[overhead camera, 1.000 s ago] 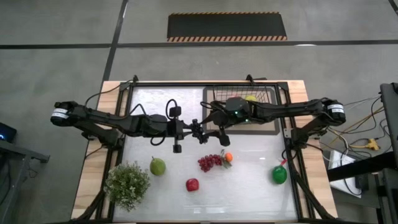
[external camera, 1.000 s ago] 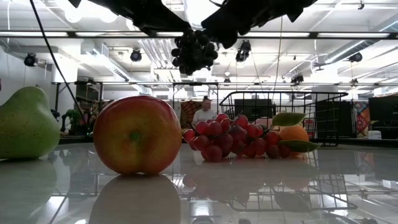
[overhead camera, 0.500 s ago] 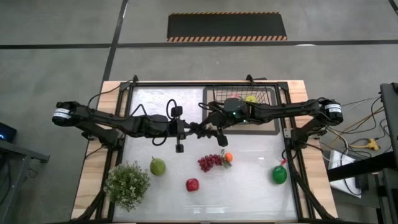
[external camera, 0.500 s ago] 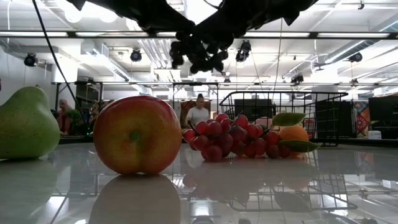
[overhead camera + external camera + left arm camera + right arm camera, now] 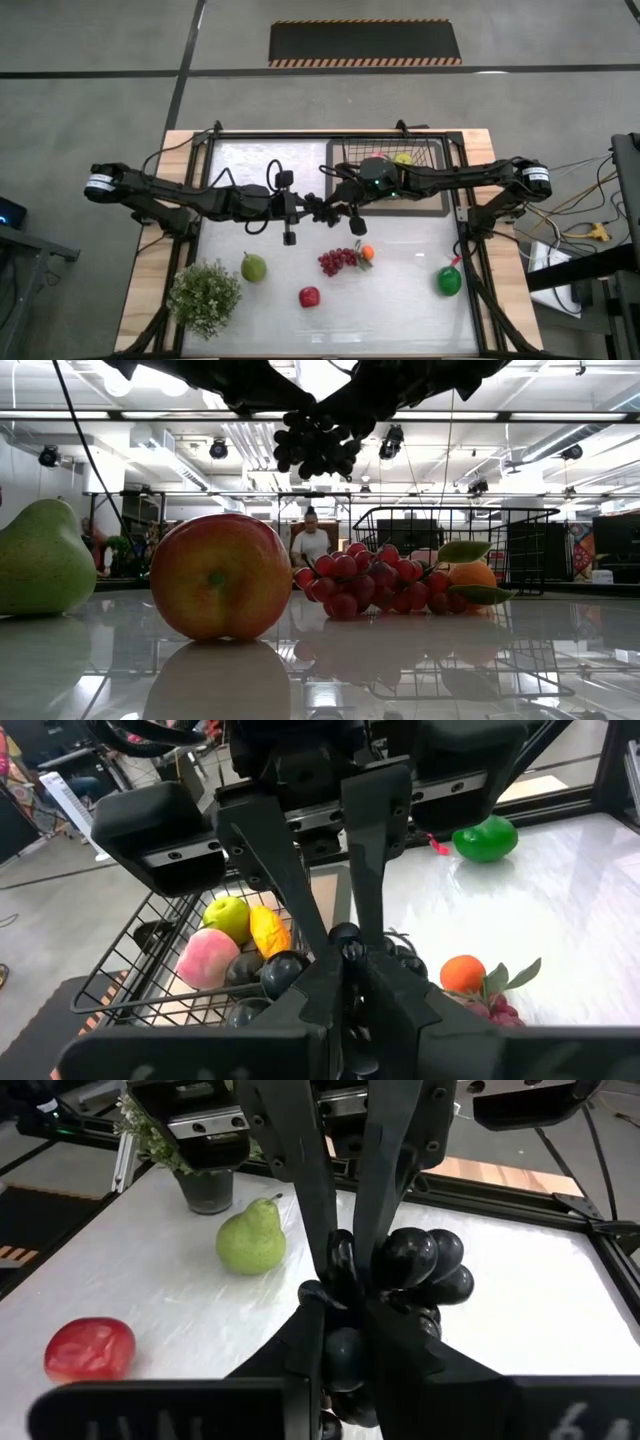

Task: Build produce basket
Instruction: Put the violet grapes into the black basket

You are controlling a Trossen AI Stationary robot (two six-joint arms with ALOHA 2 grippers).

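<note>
A bunch of dark grapes [image 5: 322, 210] hangs in mid-air over the middle of the table, between my two grippers. My left gripper [image 5: 312, 208] comes from the table's left and is shut on the bunch. My right gripper [image 5: 336, 208] comes from the right and is closing on it. The black wire basket [image 5: 432, 150] stands at the far right and holds a green apple [image 5: 228, 913], a mango [image 5: 266, 930] and a peach [image 5: 205, 957]. On the table lie a pear [image 5: 254, 267], a red apple [image 5: 309, 297], red grapes [image 5: 335, 261], a tangerine [image 5: 367, 253] and a green pepper [image 5: 449, 281]. My left gripper pinches the dark bunch between its two fingers [image 5: 318, 988], reaching in nearly level from the table's left; grapes [image 5: 283, 970] bulge out beside them. The bunch is lifted clear of the table. My right gripper is closing on the same bunch from the opposite side, nearly level from the table's right. Its fingers [image 5: 306, 1342] close just above the round grapes [image 5: 405, 1260], which hang clear of the table.
A bushy potted plant [image 5: 205, 296] stands at the near left corner. The two arms span the table's middle from both sides. A person [image 5: 312, 542] shows in the room beyond the table.
My right gripper is closing on the dark grape bunch, which my left gripper keeps holding. The bunch stays lifted at about the same spot between them.
</note>
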